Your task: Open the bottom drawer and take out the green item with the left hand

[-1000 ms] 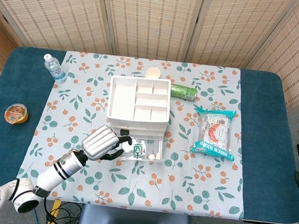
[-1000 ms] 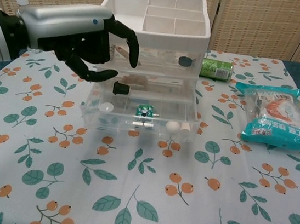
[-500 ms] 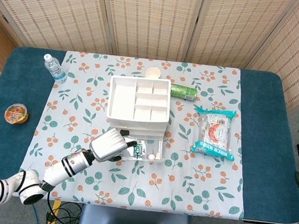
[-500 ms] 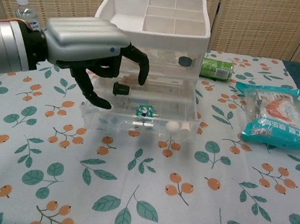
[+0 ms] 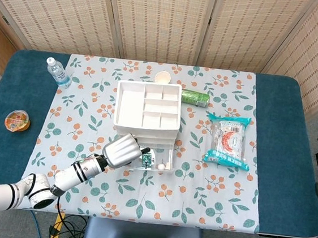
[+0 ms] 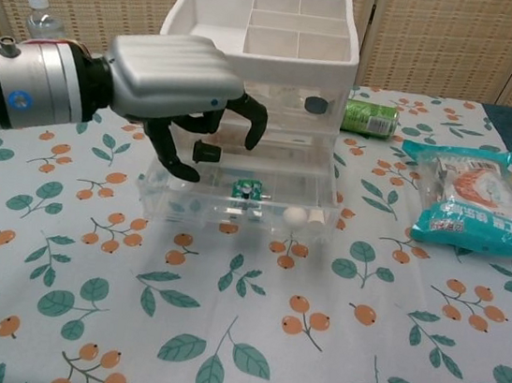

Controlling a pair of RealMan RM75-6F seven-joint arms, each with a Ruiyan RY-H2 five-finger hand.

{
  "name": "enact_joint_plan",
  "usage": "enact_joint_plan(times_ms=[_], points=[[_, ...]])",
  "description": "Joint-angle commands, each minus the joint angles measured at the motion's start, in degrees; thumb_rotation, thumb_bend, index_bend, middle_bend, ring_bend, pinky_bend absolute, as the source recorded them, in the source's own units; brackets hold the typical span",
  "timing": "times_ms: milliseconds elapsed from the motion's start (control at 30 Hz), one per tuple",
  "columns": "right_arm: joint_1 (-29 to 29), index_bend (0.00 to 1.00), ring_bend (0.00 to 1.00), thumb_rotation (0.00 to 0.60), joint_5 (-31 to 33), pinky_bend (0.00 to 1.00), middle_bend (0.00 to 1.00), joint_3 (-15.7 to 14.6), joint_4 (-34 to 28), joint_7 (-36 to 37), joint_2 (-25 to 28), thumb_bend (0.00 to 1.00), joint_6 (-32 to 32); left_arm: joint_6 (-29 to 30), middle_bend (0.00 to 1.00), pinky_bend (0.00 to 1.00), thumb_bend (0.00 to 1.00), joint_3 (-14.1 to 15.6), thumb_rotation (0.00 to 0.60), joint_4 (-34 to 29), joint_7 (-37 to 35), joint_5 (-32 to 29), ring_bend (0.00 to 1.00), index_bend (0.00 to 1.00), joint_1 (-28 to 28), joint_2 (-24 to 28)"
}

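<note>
Since a second ago the left hand has travelled rightward from beside the drawer unit to a spot over the pulled-out bottom drawer, its fingers curled downward and spread, with nothing held between them. Its fingertips hang just above the drawer's contents, apart from the green item, which lies near the middle of the drawer, to the right of the thumb. A small black object sits at the back left of the open drawer, just behind the fingers, and two white pieces lie at the open drawer's right end. From the head view the left hand covers the drawer's left half, with the green item peeking out beside it. Further off on the floral tablecloth are a green can, a snack packet, a water bottle and a small cup; the right hand shows in neither view
</note>
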Motion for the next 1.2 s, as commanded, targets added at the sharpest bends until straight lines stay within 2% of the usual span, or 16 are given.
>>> enact_joint_plan(times_ms=[33,200,500,867,1200], points=[[0.03,0.13,0.22,0.6,0.06,0.25,0.23,0.0,0.0,-0.01,-0.03,0.36,-0.11,0.25,1.0,1.0,0.15,1.07,0.6,1.47,0.91,2.04,1.0,0.39,-0.79,-0.53],[0.04,0.13,0.22,0.6,0.16,0.25,0.23,-0.05,0.0,-0.15,-0.07,0.36,-0.28,0.59,1.0,1.0,0.15,2.18,0.6,3.68,1.4,4.54,1.0,0.38,-1.87,-1.52],[-0.03,0.13,0.22,0.6,0.47,0.25,0.23,0.03,0.13,-0.06,0.04,0.36,-0.36,0.38,1.0,1.0,0.15,2.4,0.6,6.75,2.34,5.99,1.0,0.37,-3.77,-3.83],[0.05,0.13,0.22,0.6,0.74,0.25,0.23,0.05,0.55,0.26,-0.06,0.36,-0.78,-3.32,1.0,1.0,0.15,2.2,0.6,7.88,5.65,4.11,1.0,0.34,-5.66,-5.36],[0.26,0.13,0.22,0.6,0.97,0.25,0.23,0.06,0.99,0.6,-0.18,0.36,-1.41,-5.05,1.0,1.0,0.15,2.77,0.6,6.99,7.55,2.99,1.0,0.35,-6.32,-4.75]])
